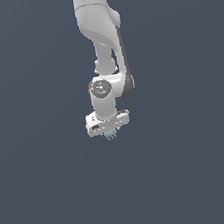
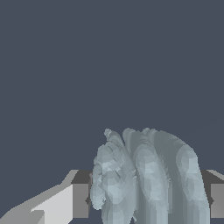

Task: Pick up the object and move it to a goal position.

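One white arm [image 1: 100, 30] hangs down the middle of the exterior view, its gripper [image 1: 110, 133] pointing downward against a plain dark grey-blue background. The object [image 1: 110, 135], a small pale blue-grey ridged lump, pokes out just below the gripper. In the wrist view it sits between the two fingers [image 2: 81, 199], which are closed on it from either side.

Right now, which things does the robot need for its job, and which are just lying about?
Part of the job:
- the ridged pale blue-grey lump, sitting between the fingers
- the white end effector, closed on the lump

Just lying about:
- nothing else shows, only the plain dark background
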`<control>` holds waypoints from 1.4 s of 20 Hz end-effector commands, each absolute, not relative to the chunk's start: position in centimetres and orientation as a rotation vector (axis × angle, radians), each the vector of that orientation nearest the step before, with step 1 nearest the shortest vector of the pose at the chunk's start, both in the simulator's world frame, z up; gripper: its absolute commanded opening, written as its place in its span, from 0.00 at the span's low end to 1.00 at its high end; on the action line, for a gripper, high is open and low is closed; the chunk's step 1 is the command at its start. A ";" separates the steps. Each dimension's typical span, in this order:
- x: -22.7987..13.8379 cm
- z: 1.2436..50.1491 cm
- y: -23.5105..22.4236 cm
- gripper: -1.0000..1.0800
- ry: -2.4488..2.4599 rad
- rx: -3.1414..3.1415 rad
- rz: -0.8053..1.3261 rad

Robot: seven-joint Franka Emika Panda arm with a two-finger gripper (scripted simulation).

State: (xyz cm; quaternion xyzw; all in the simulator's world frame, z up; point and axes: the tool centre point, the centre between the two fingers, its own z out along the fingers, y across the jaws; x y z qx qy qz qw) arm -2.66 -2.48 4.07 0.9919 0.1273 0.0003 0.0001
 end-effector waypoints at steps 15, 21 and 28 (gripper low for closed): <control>-3.3 5.3 -1.9 0.00 0.400 3.116 0.002; -4.8 7.9 -0.9 0.00 0.400 3.115 0.001; -7.3 12.6 1.1 0.00 0.401 3.115 0.001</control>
